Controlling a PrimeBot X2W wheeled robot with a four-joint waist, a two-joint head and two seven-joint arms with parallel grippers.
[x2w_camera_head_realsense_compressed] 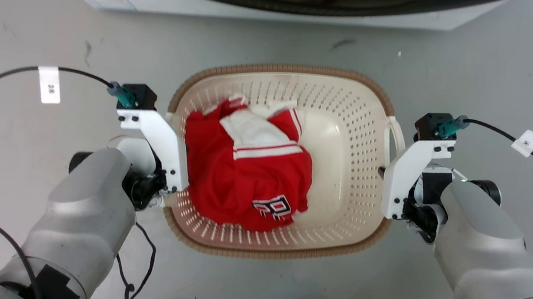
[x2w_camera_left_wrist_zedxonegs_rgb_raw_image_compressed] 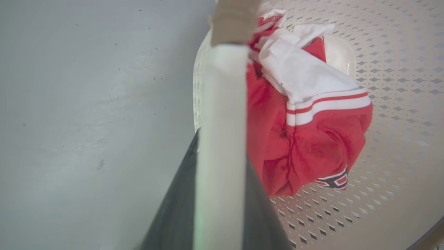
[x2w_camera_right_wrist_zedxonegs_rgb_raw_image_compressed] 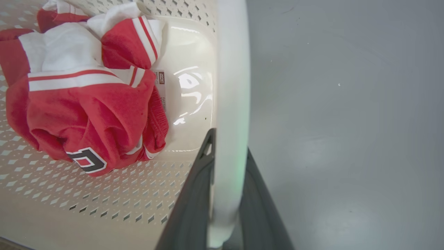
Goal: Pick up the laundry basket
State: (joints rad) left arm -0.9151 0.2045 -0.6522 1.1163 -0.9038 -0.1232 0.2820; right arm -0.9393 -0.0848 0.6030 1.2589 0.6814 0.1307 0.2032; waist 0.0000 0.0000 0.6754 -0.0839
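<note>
From the head, the basket point(x2w_camera_head_realsense_compressed: 285, 68) lies between the two grippers on the grey floor point(x2w_camera_head_realsense_compressed: 252, 286), with a white washer point(x2w_camera_head_realsense_compressed: 212, 7) beyond it; whether it rests on the floor or hangs just above it cannot be told. A crumpled red and white shirt point(x2w_camera_head_realsense_compressed: 244, 177) lies in it, piled on the side nearer the left gripper point(x2w_camera_head_realsense_compressed: 165, 197), while the bare base shows on the side nearer the right gripper point(x2w_camera_head_realsense_compressed: 396, 213). Each gripper sits against one side rim, its fingers mostly hidden under a white bracket. In the left wrist view, the two dark fingers point(x2w_camera_left_wrist_zedxonegs_rgb_raw_image_compressed: 173, 208) are closed to a narrow gap on the white left handle point(x2w_camera_left_wrist_zedxonegs_rgb_raw_image_compressed: 222, 104), which runs straight up from between them to the brown rim; the shirt lies just right of the fingers inside the perforated wall, and floor is to their left. In the right wrist view, the fingers point(x2w_camera_right_wrist_zedxonegs_rgb_raw_image_compressed: 194, 194) likewise clamp the white right handle point(x2w_camera_right_wrist_zedxonegs_rgb_raw_image_compressed: 230, 86); the shirt lies up and left of them on the glossy base, and floor is to their right.
</note>
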